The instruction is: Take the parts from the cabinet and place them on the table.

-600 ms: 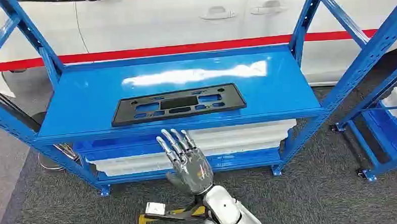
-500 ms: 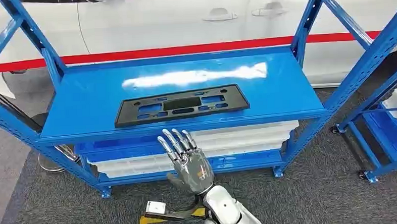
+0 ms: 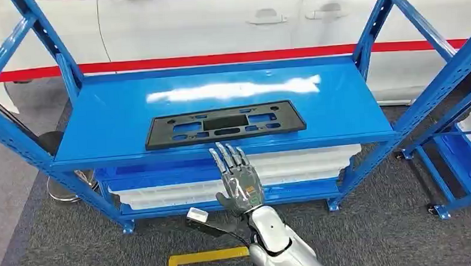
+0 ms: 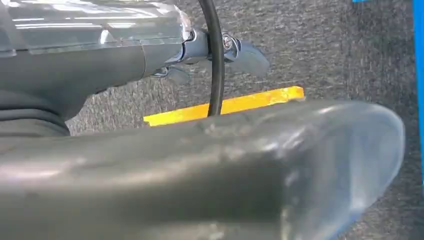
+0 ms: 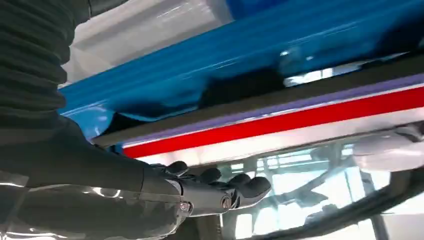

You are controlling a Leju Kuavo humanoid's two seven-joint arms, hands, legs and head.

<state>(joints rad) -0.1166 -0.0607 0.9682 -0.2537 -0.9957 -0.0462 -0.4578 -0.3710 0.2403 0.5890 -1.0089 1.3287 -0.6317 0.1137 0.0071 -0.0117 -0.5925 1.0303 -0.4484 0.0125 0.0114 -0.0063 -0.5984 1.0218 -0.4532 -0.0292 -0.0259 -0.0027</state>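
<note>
The left robot hand is hard to read: in its wrist view a blurred grey bulk sits close to the lens, so I cannot tell whether its fingers are apart or together. Past that bulk lie speckled grey carpet and a strip of yellow floor tape.

In the head view the right robot hand rises at 6 o'clock, its fingers straight and spread, holding nothing, the tips just short of the front lip of the blue shelf. The right wrist view shows dark fingertips beneath that blue edge, with nothing between them.

The part – a flat, black, matte rectangular plate with cut-out slots – lies on the shelf a little toward 6 o'clock from its centre, long side along the front edge. It is near the raised hand but apart from it.

The cabinet is glossy blue painted metal with perforated uprights; a white glare streak runs across the shelf toward 12 o'clock. White trays lie stacked on the lower level, partly hidden by the shelf and hand. At 12 o'clock stands a white car above a red stripe – cut off at the top. A second blue rack is cut off at 3 o'clock.
</note>
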